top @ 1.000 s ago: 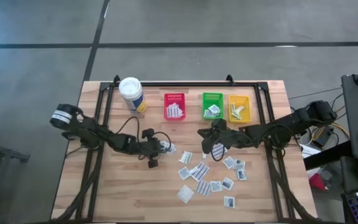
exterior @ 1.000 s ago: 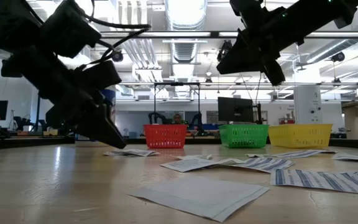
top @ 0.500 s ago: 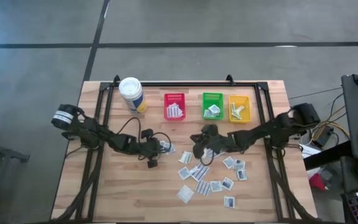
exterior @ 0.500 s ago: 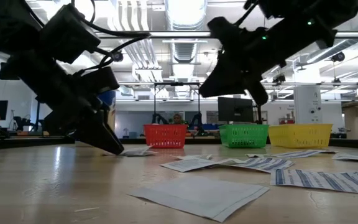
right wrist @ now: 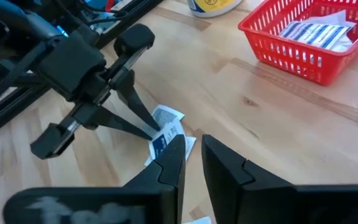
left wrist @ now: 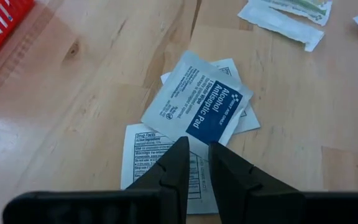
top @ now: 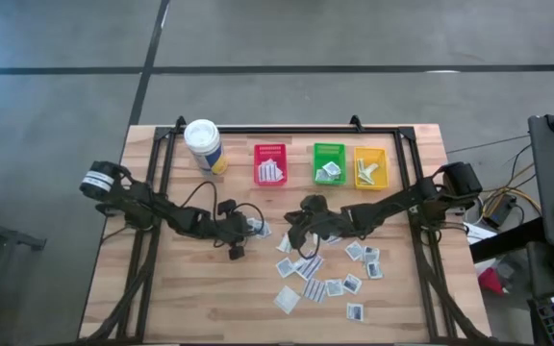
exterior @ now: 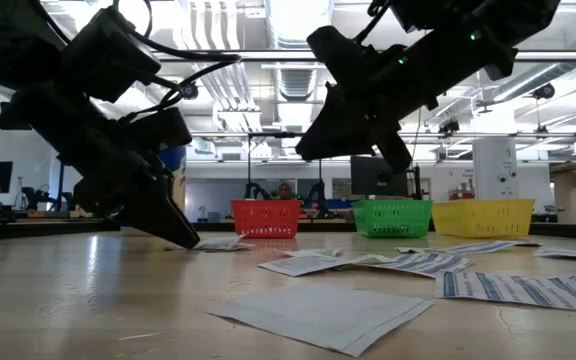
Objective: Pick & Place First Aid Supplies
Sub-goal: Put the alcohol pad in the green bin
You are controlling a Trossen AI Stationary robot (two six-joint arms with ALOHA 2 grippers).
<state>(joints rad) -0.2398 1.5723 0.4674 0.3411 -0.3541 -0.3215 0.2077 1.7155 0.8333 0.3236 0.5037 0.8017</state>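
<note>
Many small white first aid packets [top: 327,274] lie loose on the wooden table, right of centre. A small pile of them [top: 262,229] lies apart; its top one is a blue-printed alcohol pad [left wrist: 197,102]. My left gripper [left wrist: 197,146] slants down onto this pile with a narrow gap between its fingers; it also shows in the high view [top: 252,227] and the right wrist view [right wrist: 160,134]. My right gripper [right wrist: 193,142] hovers just right of the pile [top: 289,227], above the table [exterior: 306,152]. It is narrowly open and holds nothing. My left gripper comes slanting down from the table's left, and its fingertips [left wrist: 182,144] stand at the pad's near edge [left wrist: 166,127], on the pile. Whether the edge is pinched between them I cannot tell. The pile lies flat on the table.
At the far side stand a red bin [top: 270,163], a green bin [top: 329,163] and a yellow bin [top: 370,166], each with packets inside. A white canister [top: 204,144] stands far left. The table's near left part has no objects on it.
My right gripper has gone from in front of the green bin toward the table's left edge and down, ending close to the pile under my left gripper. The packets have not moved.
</note>
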